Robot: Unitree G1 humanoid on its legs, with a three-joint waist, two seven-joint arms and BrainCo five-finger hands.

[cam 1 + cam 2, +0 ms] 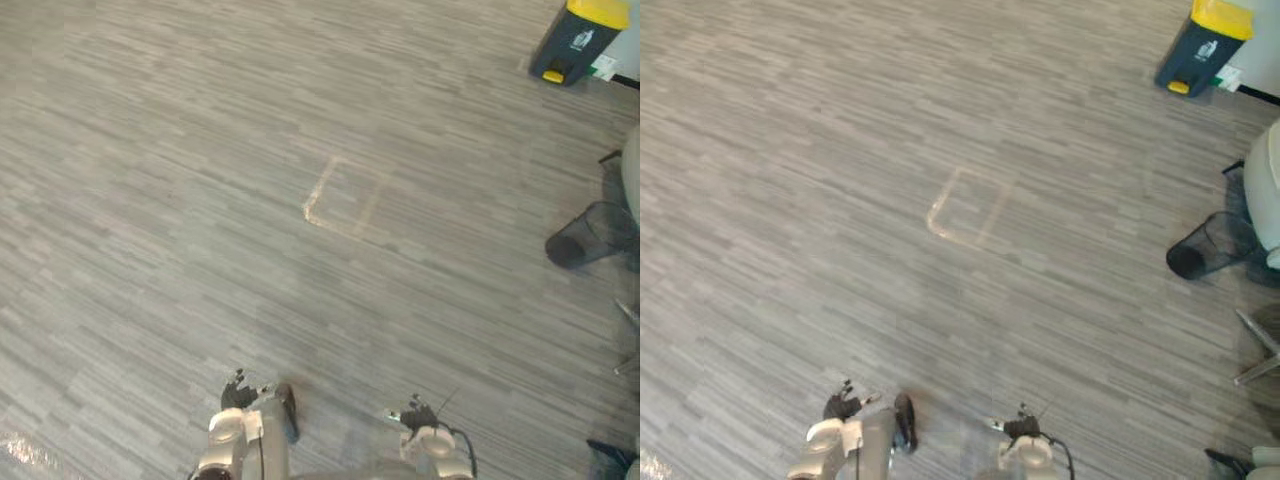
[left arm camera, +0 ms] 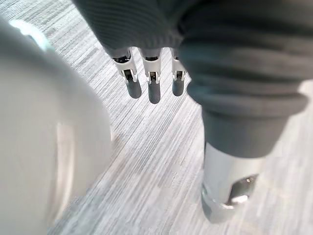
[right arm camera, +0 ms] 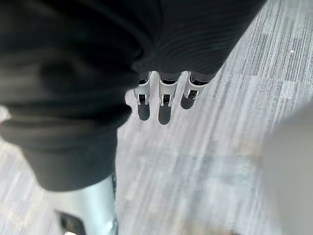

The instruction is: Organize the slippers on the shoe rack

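Left eye view: left hand [image 1: 238, 394] and right hand [image 1: 413, 414] are seen low and close in, side by side and well apart, over bare grey plank floor [image 1: 180, 200]. A pale taped square [image 1: 345, 200] is marked on the floor well ahead of both hands. A dark bin with a yellow lid [image 1: 580, 40] stands far ahead, on the right hand's side, and a black mesh basket [image 1: 590, 235] lies tipped nearer on that side. Right eye view: same layout, nothing within reach of either hand. Left wrist view: fingers [image 2: 154, 90] hang straight and relaxed above the floor, thumb apart, nothing held. Right wrist view: fingers [image 3: 165, 110] likewise straight and loose, nothing held. Where the slippers and the shoe rack lie cannot be told. Judgement: the hands are carried empty and slack because the work area is yet to be found or approached, and no grasp is prepared.
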